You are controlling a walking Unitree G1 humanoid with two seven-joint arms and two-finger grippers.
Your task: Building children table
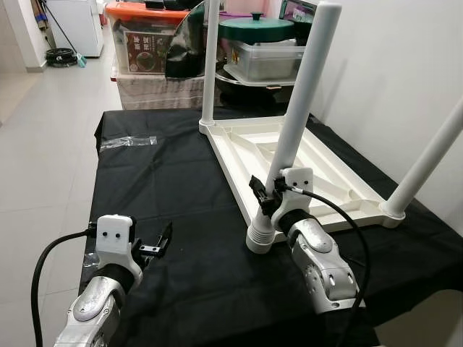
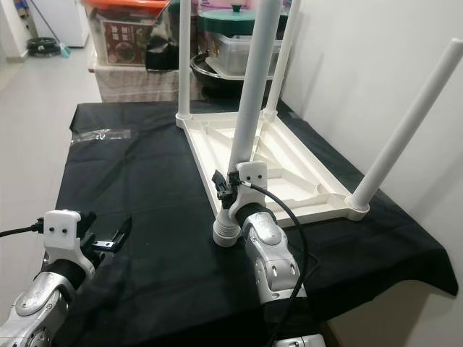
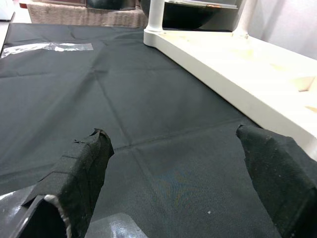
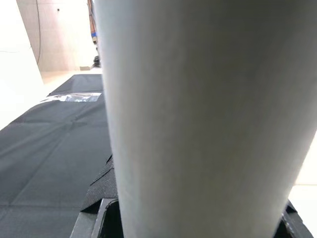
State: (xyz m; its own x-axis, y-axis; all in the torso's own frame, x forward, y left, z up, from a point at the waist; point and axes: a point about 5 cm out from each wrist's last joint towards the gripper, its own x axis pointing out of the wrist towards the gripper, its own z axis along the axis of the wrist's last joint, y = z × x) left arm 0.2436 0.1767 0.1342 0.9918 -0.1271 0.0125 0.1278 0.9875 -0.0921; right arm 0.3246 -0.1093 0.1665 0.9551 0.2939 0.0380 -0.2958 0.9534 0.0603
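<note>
Seating the near white plastic tube leg [image 1: 300,108] into its corner socket looks to be the step in hand; the right hand [image 1: 269,191] is clamped round the lower part of that leg, just above the ribbed collar [image 1: 260,238] where it meets the upturned white plastic children's tabletop [image 1: 289,163]; in the right wrist view the leg [image 4: 198,114] stands hard against the camera with black finger pads showing at either side of it.

The tabletop lies underside up on the black-clothed surface [image 1: 181,188], toward one o'clock from the robot; a second leg [image 1: 210,61] stands upright at the far corner near twelve o'clock, a third [image 1: 427,163] rises tilted from the corner at about three o'clock, and a fourth [image 2: 283,61] shows at the far right corner; so all four legs seem placed, and this near one leans slightly away rather than standing plumb.

The left hand [image 1: 148,249] hovers low over the cloth at about eight o'clock, its fingers [image 3: 84,168] spread apart and holding nothing, well apart from the tabletop's near edge.

Next, I judge, the move calls for pressing or twisting the gripped leg straight down until the collar sits flush; bracing the tabletop with the free left hand would stop the slab sliding on the cloth.

A strip of clear tape [image 1: 129,142] lies on the cloth at eleven o'clock.
</note>
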